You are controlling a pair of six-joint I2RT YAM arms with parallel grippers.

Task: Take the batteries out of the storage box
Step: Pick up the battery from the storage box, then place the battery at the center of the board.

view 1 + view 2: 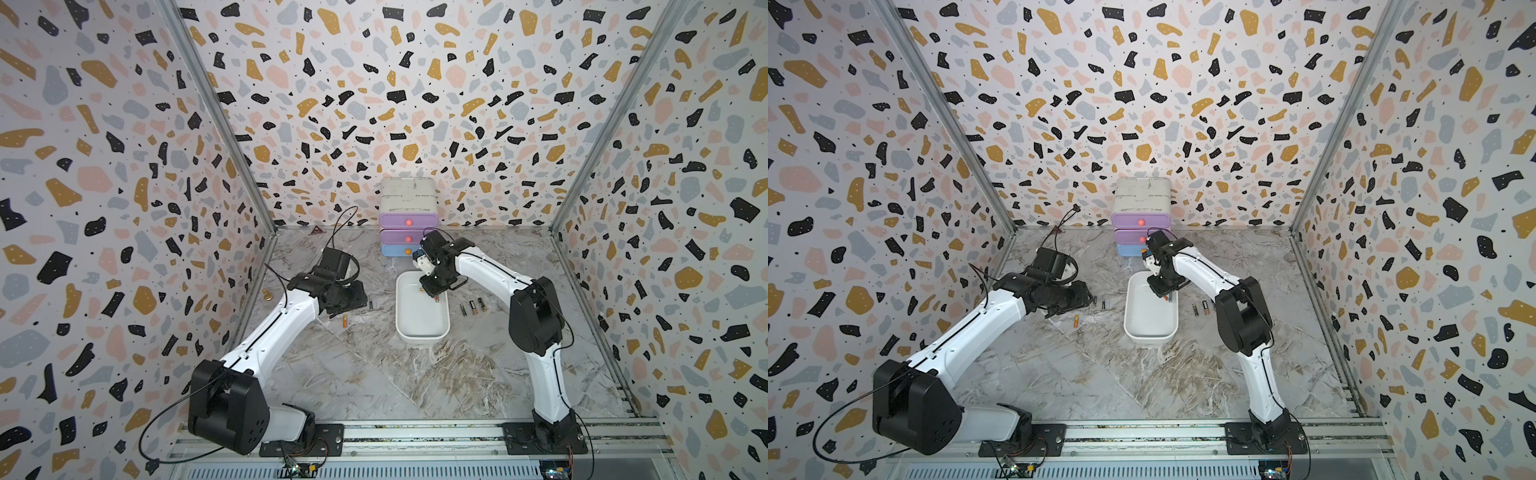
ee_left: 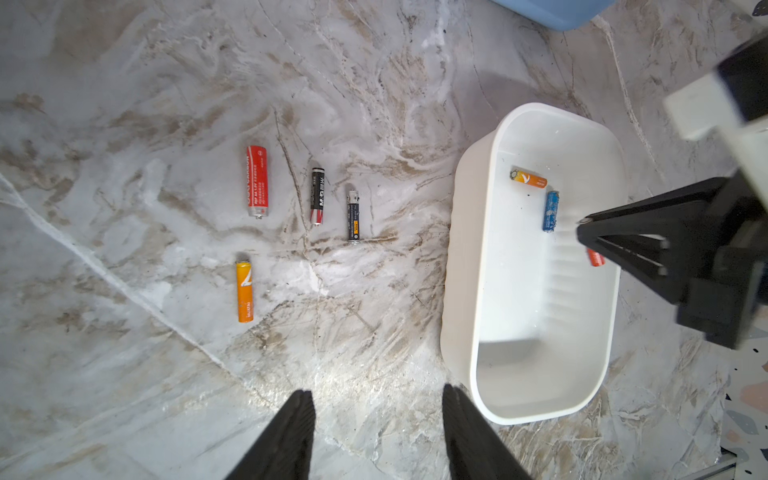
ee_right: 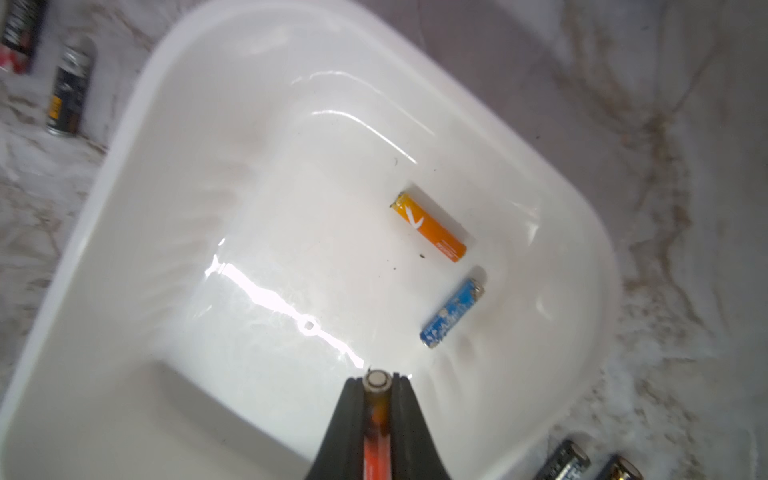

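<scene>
Pinching a red-orange battery (image 3: 376,432) lengthwise, my right jaws were pressed tight on its two sides, its metal end poking out past the tips. I judged that this hold kept the slim round thing from rolling on its way over the wall. It hung inside the white box (image 2: 455,266), close to one long wall; whether it was clear of the floor I could not tell.

Two more lay flat in the box, in the half nearer the cabinet (image 1: 408,216): an orange battery (image 3: 430,227) and a blue battery (image 3: 453,313), near each other but apart. The rest of the box floor was bare.

On the bench (image 2: 374,124), at my left of the box, a red battery (image 2: 257,181), a black-and-red battery (image 2: 317,196) and a black-and-yellow battery (image 2: 353,216) lay in a loose row, with a second orange one (image 2: 244,291) just off it. At my right of the box, three black-and-copper batteries (image 1: 472,307) lay side by side. Lying parallel and apart like that, I judged, none would knock another.

My left jaws were spread and empty, hanging over the bench by that row, well clear of the box. That left my right arm room to work.
</scene>
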